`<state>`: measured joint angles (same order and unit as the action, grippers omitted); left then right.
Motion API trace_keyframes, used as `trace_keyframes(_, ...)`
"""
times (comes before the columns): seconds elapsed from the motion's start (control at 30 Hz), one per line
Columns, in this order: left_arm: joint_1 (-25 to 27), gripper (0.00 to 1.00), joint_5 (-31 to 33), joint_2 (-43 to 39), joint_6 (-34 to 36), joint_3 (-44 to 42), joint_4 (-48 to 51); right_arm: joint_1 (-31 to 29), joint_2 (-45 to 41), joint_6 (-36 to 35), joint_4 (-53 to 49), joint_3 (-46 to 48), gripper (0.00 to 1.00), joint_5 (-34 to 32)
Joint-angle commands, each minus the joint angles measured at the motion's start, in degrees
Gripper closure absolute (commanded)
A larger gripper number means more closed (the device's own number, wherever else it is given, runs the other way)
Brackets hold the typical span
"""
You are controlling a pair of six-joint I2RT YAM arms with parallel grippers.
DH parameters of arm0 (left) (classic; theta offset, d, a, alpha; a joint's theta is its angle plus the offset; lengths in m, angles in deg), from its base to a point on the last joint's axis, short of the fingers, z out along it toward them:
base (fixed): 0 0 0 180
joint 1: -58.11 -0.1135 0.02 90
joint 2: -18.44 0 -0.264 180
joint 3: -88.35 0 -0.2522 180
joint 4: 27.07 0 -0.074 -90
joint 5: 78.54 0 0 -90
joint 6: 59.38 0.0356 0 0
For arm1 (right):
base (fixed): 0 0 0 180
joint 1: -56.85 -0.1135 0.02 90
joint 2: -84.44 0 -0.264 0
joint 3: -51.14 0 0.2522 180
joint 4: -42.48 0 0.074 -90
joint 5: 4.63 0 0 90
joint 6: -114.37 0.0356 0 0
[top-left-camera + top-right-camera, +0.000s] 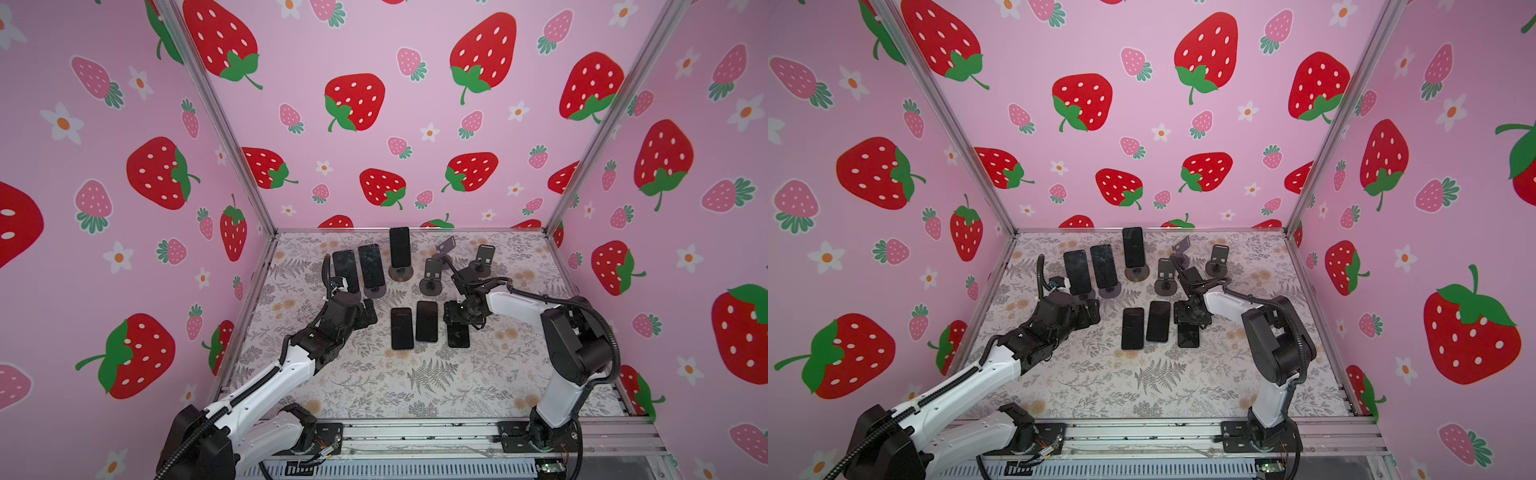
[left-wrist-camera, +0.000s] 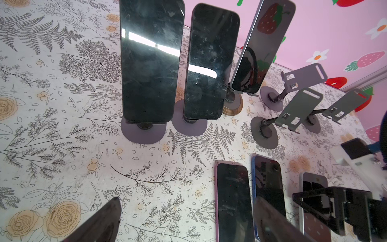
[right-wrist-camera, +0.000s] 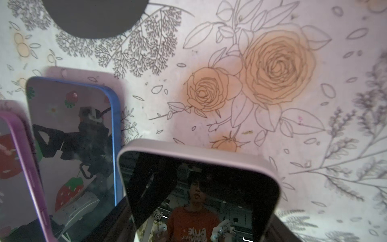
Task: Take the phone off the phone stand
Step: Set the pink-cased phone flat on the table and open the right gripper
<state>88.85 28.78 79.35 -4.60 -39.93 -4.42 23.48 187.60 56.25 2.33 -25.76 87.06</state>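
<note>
While the flowered tabletop [image 1: 374,374] fills the lower middle of both top views, the left hand [image 1: 369,316] hangs wide open and empty left of centre, just below a standing phone [image 1: 371,266]. The right hand [image 1: 456,318] clasps the sides of a lilac phone [image 1: 459,337] low at centre, below an empty stand [image 1: 433,269].

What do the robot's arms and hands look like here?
The left arm and right arm have white shells, bulky black joints and black ribbed cables along them. The left hand and right hand are all black and blocky.
</note>
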Motion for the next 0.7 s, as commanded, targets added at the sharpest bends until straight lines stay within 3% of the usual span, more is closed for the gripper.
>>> trace_keyframes(0.0, -0.2, 0.01, 0.6, -0.1, -1.3, 2.7, 0.8, -0.2, 2.9, 0.3, -2.2, -0.6, 0.31, -0.9)
trace_keyframes(0.67, -0.2, 0.01, 0.0, -1.6, -1.5, 2.7, 1.3, -0.2, 3.7, 0.2, -1.8, 1.3, 0.24, -3.5)
